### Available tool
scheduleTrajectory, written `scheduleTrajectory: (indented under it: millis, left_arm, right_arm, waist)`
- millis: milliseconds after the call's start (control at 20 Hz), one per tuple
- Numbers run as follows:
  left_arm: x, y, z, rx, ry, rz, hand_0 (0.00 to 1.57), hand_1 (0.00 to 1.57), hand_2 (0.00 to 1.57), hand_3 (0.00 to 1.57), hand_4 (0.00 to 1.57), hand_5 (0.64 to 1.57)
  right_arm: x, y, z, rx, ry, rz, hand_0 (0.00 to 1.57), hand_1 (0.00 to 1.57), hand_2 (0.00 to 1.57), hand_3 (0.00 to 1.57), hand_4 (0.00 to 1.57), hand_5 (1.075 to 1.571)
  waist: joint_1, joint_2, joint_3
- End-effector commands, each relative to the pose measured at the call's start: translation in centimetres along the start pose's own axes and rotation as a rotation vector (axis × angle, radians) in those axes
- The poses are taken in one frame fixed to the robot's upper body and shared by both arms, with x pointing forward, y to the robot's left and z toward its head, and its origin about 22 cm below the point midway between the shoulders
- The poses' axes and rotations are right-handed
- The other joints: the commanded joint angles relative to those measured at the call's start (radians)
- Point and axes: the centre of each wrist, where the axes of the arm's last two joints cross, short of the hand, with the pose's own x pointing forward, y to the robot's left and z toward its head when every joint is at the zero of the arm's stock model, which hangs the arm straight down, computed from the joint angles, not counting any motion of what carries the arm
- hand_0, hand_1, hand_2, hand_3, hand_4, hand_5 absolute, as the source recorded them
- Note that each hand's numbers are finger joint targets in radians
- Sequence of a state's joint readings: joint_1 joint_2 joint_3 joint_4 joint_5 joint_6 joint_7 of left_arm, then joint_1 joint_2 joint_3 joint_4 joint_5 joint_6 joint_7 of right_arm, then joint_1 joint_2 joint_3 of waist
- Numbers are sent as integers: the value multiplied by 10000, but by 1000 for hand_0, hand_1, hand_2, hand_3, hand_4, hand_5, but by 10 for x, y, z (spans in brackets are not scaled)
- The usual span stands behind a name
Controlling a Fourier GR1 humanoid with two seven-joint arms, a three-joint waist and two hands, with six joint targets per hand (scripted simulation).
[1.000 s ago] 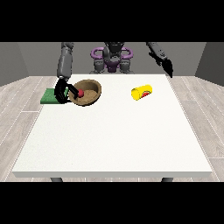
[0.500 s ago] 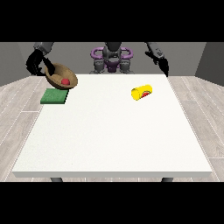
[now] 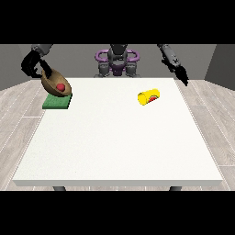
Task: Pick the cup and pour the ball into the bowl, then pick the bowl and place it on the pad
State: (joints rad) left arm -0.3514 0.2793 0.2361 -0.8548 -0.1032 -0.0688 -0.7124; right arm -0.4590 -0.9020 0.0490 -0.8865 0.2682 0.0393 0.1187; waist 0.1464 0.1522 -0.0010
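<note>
The hand at the view's left (image 3: 31,64) grips the tilted bowl (image 3: 56,84) by its rim, above the pad (image 3: 57,102). That tilt could roll the ball (image 3: 60,86) out. I cannot tell how the other hand (image 3: 181,75) holds its fingers.

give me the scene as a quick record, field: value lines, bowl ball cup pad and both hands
bowl: brown, tilted, held over the pad's far edge
ball: red, inside the bowl
pad: green, flat on the table's left side, below the bowl
cup: yellow, lying on its side on the table, right of centre, untouched
hand at the view's left: at the bowl's far rim, holding it
hand at the view's right: raised beyond the table's far right corner, holding nothing
table: white
bowl on pad: cannot tell whether it touches yet
</note>
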Motion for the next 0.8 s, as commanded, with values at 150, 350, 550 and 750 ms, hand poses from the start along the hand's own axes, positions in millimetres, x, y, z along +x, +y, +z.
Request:
scheduleTrajectory:
  millis: [150,350,550,750]
  left_arm:
    - [34,82,-30,1057,-2196,412,0,0,0,0,772,1193]
    - [42,81,-27,957,-2693,421,0,0,0,0,881,1173]
    - [45,99,-16,1385,-2695,529,0,0,0,0,886,1192]
    - [51,117,-12,1676,-3052,356,0,0,0,0,861,1168]
  right_arm:
    - [-34,5,-5,-1895,60,-1232,1571,1571,1571,1571,1424,1564]
    - [-53,31,-6,-2335,421,-2278,1571,1571,1571,1571,1316,1553]
    - [-60,43,-8,-2238,713,-4430,1571,1571,1571,1496,999,1451]
    - [-57,31,-15,-2065,918,-6660,1571,1571,1571,1262,635,1378]
  waist:
    - [302,2049,27]
    - [555,2458,44]
    - [316,2617,61]
    - [199,2827,54]
